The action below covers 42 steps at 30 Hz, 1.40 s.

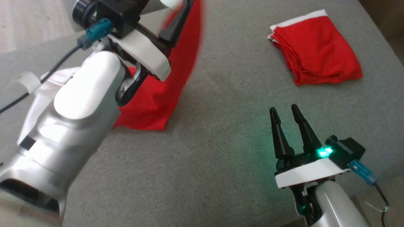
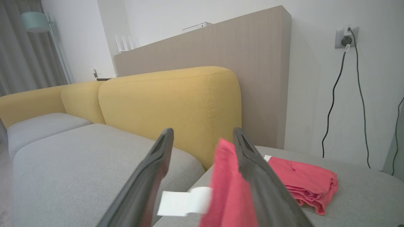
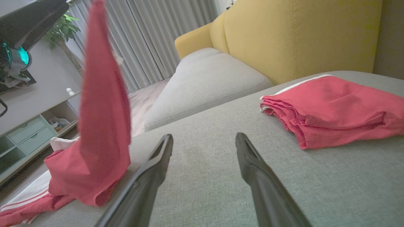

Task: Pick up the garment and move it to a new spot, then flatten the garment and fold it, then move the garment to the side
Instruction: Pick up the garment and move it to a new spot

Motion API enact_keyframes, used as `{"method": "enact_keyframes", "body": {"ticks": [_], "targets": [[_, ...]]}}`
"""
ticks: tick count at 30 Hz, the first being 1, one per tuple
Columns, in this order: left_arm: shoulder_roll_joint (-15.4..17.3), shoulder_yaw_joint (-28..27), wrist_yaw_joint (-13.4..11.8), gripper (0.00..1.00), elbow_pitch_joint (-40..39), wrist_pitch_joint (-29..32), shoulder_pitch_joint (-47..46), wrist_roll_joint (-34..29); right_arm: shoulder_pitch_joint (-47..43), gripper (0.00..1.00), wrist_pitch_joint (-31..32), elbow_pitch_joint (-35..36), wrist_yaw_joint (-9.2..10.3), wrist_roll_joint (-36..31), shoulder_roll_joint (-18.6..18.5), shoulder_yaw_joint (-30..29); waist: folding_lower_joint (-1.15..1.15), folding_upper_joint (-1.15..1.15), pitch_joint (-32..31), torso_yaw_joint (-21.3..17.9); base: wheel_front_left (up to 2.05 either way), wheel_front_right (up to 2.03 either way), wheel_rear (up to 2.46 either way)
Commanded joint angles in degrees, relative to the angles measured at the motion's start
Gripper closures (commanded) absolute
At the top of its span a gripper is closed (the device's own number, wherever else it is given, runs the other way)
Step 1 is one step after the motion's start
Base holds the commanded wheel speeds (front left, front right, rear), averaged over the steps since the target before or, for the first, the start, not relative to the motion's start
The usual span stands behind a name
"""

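L gripper [image 2: 203, 132] jaws apart. Red garment [image 1: 157, 104] runs up along one finger, blurred; can't tell if it's snagged. Its lower end piles at the grey cushion [image 1: 205, 151] left edge. R gripper [image 1: 284, 110] spread, nothing in it, over cushion's near right. Folded red stack [image 1: 318, 50] at cushion's far right corner. Bare grey run mid-cushion btwn both. Shelf unit [image 3: 28, 132] beyond cushion's left edge: cubby holds small stuff, unreadable.

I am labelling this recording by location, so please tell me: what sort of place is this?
Probably a home living room. The work surface is a sofa with grey seats and yellow backrests, long curtains hang behind it, and a floor lamp stands beside them.
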<state>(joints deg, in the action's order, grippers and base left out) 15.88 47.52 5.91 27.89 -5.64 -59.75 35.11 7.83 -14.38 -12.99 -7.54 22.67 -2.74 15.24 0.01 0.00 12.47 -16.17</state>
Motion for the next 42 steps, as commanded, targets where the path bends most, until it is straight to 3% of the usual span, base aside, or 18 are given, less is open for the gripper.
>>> {"method": "enact_keyframes", "body": {"ticks": [1, 8, 14, 20, 25, 29, 33, 37, 42], "targets": [[1.5, -1.8, 0.1, 0.00, 0.1, -1.2, -4.8, -1.0, 1.8, 0.00, -0.6, 2.0, 0.05, 0.3, -0.1, 1.5, -0.01, 0.00, 1.0, -0.9, 0.00, 0.00, 0.00], [3.3, -3.2, 0.0, 0.00, 6.6, -6.6, -5.3, -1.7, 1.0, 0.00, -0.6, 1.5, 0.05, 0.0, -0.1, 1.1, -0.01, 0.00, -0.3, 1.4, 0.00, 0.00, 0.00], [5.7, -5.4, -1.3, 0.00, 6.0, -8.8, -1.2, -1.7, 0.1, 0.00, -0.6, 1.0, 0.05, -1.1, -0.1, 0.1, -0.01, 0.00, -3.0, 5.0, 0.00, 0.00, 0.00], [9.4, -9.9, -6.4, 0.00, -1.2, -9.3, 11.1, -2.3, -1.3, 0.00, -0.6, 0.7, 0.05, -3.9, -0.1, -2.0, -0.01, 0.00, -6.1, 10.3, 0.00, 0.00, 0.00], [10.0, -15.5, -11.1, 0.00, -10.7, -9.3, 26.1, -2.9, -2.1, 0.00, -0.6, 0.4, 0.05, -6.2, -0.1, -4.5, -0.01, 0.00, -8.0, 14.6, 0.00, 0.00, 0.00], [7.8, -18.1, -14.7, 0.00, -16.2, -9.3, 37.9, -5.1, -3.1, 0.00, -0.6, 0.5, 0.05, -7.0, -0.1, -6.7, -0.01, 0.00, -8.8, 17.5, 0.00, 0.00, 0.00], [3.3, -21.1, -17.1, 0.00, -19.2, -9.3, 46.2, -7.3, -4.0, 0.00, -0.6, 0.5, 0.05, -7.1, -0.1, -8.0, -0.01, 0.00, -9.1, 19.4, 0.00, 0.00, 0.00], [-0.7, -24.5, -17.0, 0.00, -20.8, -9.4, 51.0, -10.0, -4.5, 0.00, -0.6, 0.1, 0.05, -7.7, -0.1, -7.7, -0.01, 0.00, -9.2, 20.2, 0.00, 0.00, 0.00], [-3.1, -27.5, -14.5, 0.00, -20.9, -9.4, 52.6, -13.7, -4.2, 0.00, -0.6, 0.0, 0.05, -8.1, -0.1, -7.5, -0.01, 0.00, -9.2, 20.6, 0.00, 0.00, 0.00]]}}
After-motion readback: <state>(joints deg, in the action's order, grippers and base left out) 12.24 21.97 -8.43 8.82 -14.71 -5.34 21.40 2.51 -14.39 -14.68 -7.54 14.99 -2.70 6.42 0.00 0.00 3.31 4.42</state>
